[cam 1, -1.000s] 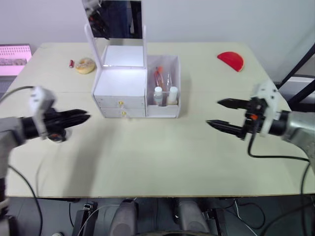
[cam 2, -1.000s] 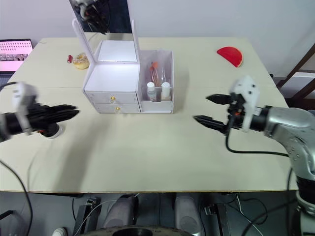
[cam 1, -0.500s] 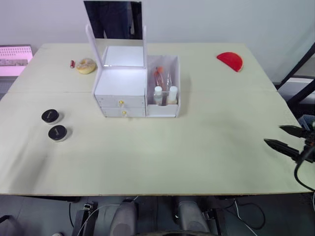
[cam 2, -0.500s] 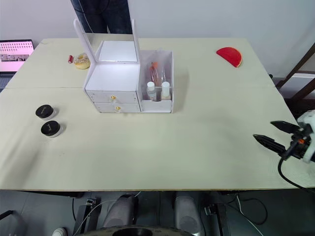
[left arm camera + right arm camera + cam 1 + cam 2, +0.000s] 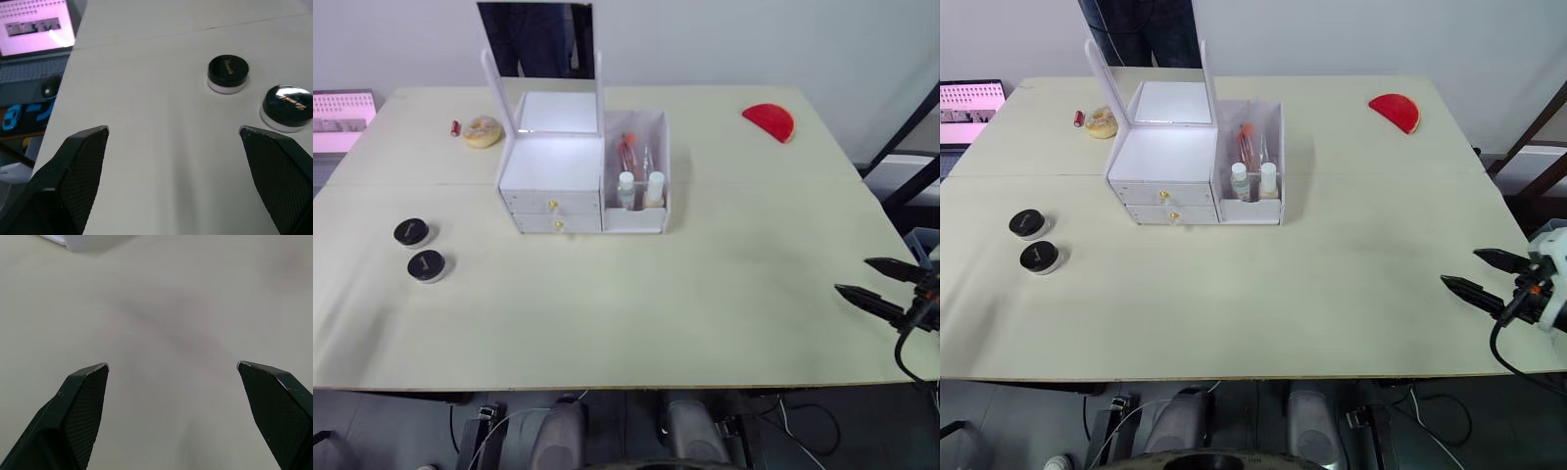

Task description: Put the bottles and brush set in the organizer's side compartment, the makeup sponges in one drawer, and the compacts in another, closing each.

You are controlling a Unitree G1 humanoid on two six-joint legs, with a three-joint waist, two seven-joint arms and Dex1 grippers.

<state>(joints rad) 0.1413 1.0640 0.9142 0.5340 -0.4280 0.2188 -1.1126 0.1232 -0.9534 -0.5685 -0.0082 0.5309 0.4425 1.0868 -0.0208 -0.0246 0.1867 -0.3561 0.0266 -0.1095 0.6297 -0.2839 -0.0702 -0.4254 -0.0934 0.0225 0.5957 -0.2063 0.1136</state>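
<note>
- right gripper (image 5: 1477,273) wide open, empty, over table (image 5: 705,294) near its right edge
- left gripper (image 5: 173,132) wide open, empty, near the compacts (image 5: 419,249) at table's left
- bottles (image 5: 640,190), brush set (image 5: 629,152) in organizer (image 5: 558,176) side compartment (image 5: 637,219)
- both drawers shut

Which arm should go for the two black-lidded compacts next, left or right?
Left, probably. The compacts sit on the robot's left side of the table, and the open left pincer already faces them. The open right pincer is over the table's far right edge, across from them.
</note>
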